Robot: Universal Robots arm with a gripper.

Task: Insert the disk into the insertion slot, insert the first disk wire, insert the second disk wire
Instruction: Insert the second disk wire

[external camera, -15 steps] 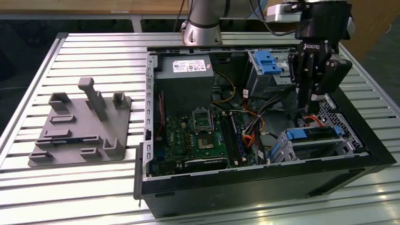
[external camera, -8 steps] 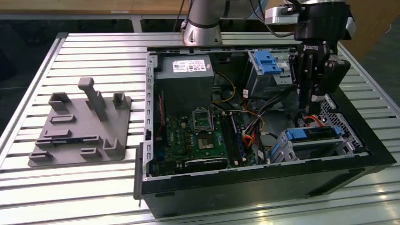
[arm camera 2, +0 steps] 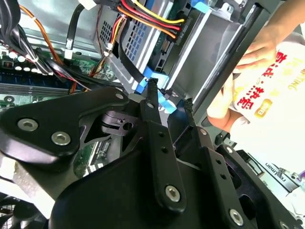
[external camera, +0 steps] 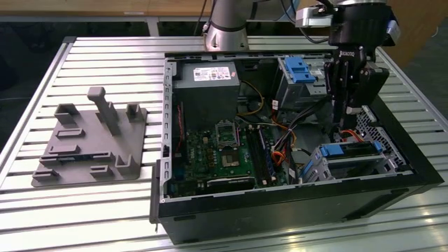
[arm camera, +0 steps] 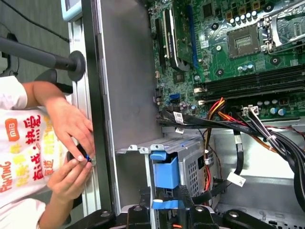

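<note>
The disk (external camera: 355,153), dark grey with blue carrier rails, lies inside the insertion slot (external camera: 328,169), a grey perforated cage at the case's near corner on the exterior view's right. My gripper (external camera: 343,123) hangs just above the cage's far end. In both wrist views the black fingers (arm camera 2: 151,124) hang beside a blue wire plug (arm camera: 167,205) at the disk's (arm camera 2: 209,52) end. A bundle of red, yellow and orange wires (arm camera 2: 152,16) ends at a black plug against that same end. The cage wall (arm camera: 190,160) is perforated.
The open computer case (external camera: 280,210) stands on a slatted metal table (external camera: 91,220). A taller bay with a blue latch (external camera: 297,69) sits behind the gripper. Loose cables (arm camera: 267,133) cross the motherboard (external camera: 224,152). A person's hands (arm camera: 71,143) are outside the case wall. A grey fixture plate (external camera: 91,147) lies on the exterior view's left.
</note>
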